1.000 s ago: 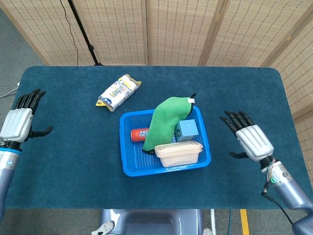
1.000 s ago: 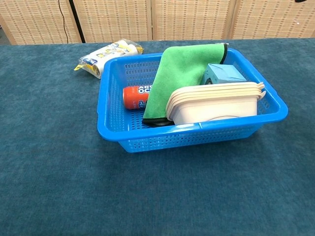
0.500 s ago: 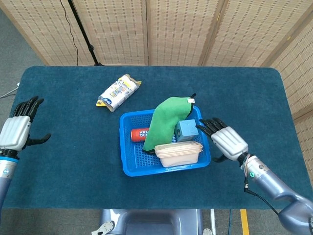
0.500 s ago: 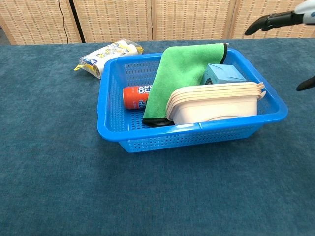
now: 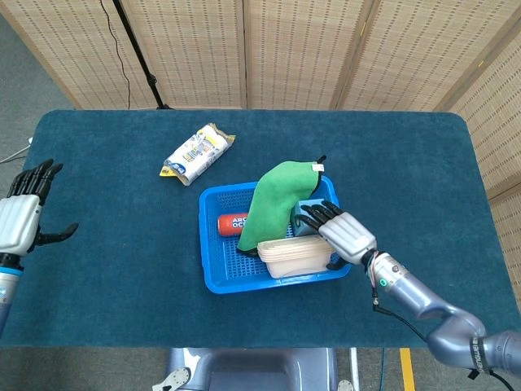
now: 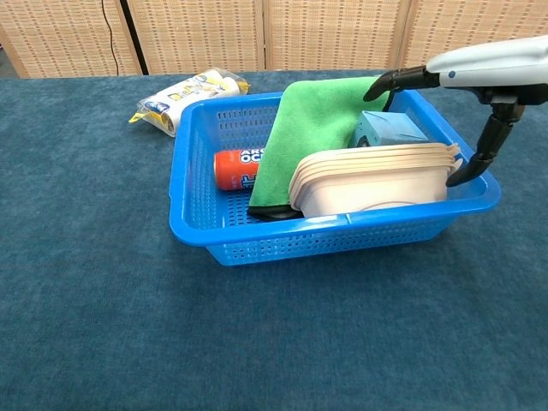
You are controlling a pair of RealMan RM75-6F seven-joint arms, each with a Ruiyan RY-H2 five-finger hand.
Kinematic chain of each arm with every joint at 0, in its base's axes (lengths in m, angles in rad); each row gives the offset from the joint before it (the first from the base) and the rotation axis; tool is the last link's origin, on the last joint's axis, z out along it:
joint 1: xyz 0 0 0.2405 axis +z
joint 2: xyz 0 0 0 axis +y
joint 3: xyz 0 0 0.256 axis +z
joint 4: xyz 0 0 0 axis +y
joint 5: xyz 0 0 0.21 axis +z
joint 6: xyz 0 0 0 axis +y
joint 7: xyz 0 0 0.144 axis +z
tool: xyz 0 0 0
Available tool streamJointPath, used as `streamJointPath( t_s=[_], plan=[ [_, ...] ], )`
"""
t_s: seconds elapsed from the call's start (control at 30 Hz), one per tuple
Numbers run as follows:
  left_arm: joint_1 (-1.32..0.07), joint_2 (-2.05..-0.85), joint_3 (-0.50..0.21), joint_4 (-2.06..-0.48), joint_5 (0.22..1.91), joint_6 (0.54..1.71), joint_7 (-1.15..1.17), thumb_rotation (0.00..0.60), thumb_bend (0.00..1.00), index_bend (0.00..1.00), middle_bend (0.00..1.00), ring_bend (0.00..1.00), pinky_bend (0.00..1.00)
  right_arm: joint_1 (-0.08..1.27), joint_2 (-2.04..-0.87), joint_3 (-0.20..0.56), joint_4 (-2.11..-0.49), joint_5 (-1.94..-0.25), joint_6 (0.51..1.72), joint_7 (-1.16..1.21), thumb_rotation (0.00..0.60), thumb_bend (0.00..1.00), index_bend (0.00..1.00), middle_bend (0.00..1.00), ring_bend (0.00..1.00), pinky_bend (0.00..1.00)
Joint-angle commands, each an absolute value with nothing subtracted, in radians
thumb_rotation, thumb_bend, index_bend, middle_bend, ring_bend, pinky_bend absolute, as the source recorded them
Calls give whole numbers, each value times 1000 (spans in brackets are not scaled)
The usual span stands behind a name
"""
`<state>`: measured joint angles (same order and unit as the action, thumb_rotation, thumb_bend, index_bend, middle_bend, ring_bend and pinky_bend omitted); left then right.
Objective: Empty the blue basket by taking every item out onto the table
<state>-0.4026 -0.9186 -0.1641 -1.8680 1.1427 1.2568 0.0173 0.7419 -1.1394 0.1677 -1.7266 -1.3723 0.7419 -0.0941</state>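
Note:
The blue basket [image 5: 213,274] [image 6: 193,224] sits mid-table. In it lie a green cloth [image 5: 275,199] [image 6: 310,128], an orange can [image 5: 231,223] [image 6: 236,168], a light blue box [image 6: 387,130] and a cream tub [image 5: 295,257] [image 6: 377,183]. My right hand [image 5: 337,230] [image 6: 467,84] hovers open over the basket's right end, fingers spread above the box and tub, holding nothing. In the head view it hides most of the box. My left hand [image 5: 21,215] stays open at the table's far left edge, well away from the basket.
A white and yellow snack packet [image 5: 196,152] [image 6: 187,98] lies on the table [image 5: 114,269] behind and to the left of the basket. Wicker screens and a black stand [image 5: 138,53] rise behind the table.
My right hand has swept left from the table's right side to above the basket's right end. The left hand has drifted slightly left. Basket contents are unmoved.

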Motion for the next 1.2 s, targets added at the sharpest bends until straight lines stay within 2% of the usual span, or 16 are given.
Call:
streamJointPath(
  t_s=[0.03, 0.17, 0.23, 0.4, 0.53, 0.63, 0.73, 0.8, 1.07, 1.2],
  plan=[
    [-401, -915, -170, -1864, 1138, 1249, 10, 600, 195, 0, 0, 0, 0, 745, -1168, 160, -1707, -1402, 770, -85, 600, 0, 119, 23, 0, 26],
    [-399, -914, -174, -1862, 1140, 1240, 5, 600, 195, 0, 0, 0, 0, 758, -1205, 151, -1672, -1422, 774, -67, 600, 0, 192, 94, 2, 124],
    [-399, -914, -176, -1862, 1141, 1236, 4, 600, 195, 0, 0, 0, 0, 766, -1228, 149, -1647, -1433, 777, -52, 600, 42, 234, 134, 23, 176],
    [-400, -915, -179, -1858, 1140, 1221, 2, 600, 195, 0, 0, 0, 0, 784, -1267, 136, -1599, -1470, 780, -6, 600, 358, 337, 244, 130, 286],
    [-397, -915, -184, -1855, 1143, 1222, -1, 600, 196, 0, 0, 0, 0, 787, -1291, 126, -1569, -1516, 815, 51, 600, 609, 495, 418, 293, 456],
    [-395, -914, -185, -1855, 1144, 1217, -4, 600, 195, 0, 0, 0, 0, 789, -1302, 117, -1547, -1543, 837, 92, 600, 739, 568, 482, 360, 529],
    [-394, -915, -186, -1854, 1149, 1216, -4, 600, 195, 0, 0, 0, 0, 791, -1305, 112, -1538, -1559, 855, 118, 600, 861, 614, 520, 396, 552],
    [-393, -915, -187, -1854, 1150, 1215, -5, 600, 195, 0, 0, 0, 0, 789, -1300, 112, -1541, -1568, 871, 130, 600, 892, 627, 531, 404, 559],
    [-394, -915, -190, -1853, 1150, 1203, -7, 600, 195, 0, 0, 0, 0, 778, -1251, 138, -1584, -1588, 958, 148, 600, 904, 635, 539, 407, 560],
    [-394, -916, -191, -1854, 1152, 1198, -5, 600, 195, 0, 0, 0, 0, 752, -1192, 200, -1609, -1543, 1042, 161, 600, 912, 636, 540, 408, 560]
  ],
)
